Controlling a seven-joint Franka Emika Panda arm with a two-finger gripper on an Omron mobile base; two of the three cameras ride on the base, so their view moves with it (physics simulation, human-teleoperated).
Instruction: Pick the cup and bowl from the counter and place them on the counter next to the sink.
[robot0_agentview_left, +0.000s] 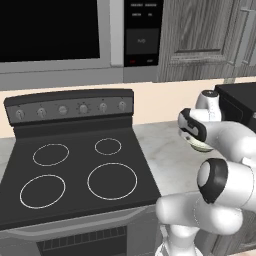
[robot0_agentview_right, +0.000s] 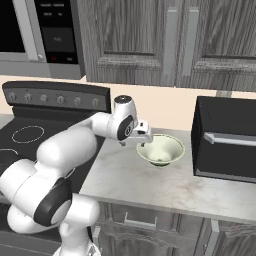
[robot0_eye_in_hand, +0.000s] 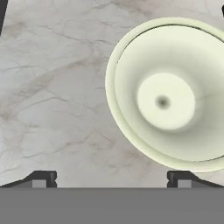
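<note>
The gripper (robot0_eye_in_hand: 109, 179) hangs above the table (robot0_eye_in_hand: 57, 100) with its jaws spread wide and nothing between them. The bowl (robot0_eye_in_hand: 168, 94) sits upright on the table below it and a little off to one side, so that one fingertip (robot0_eye_in_hand: 178, 178) lies just over the bowl's rim while the other stands over bare stone. In the right base view the gripper (robot0_agentview_right: 141, 140) hovers at the bowl's (robot0_agentview_right: 161, 149) near-left edge. A black stove (robot0_agentview_right: 35, 137) lies behind the arm, and a black box (robot0_agentview_right: 226, 145) stands beyond the bowl.
</note>
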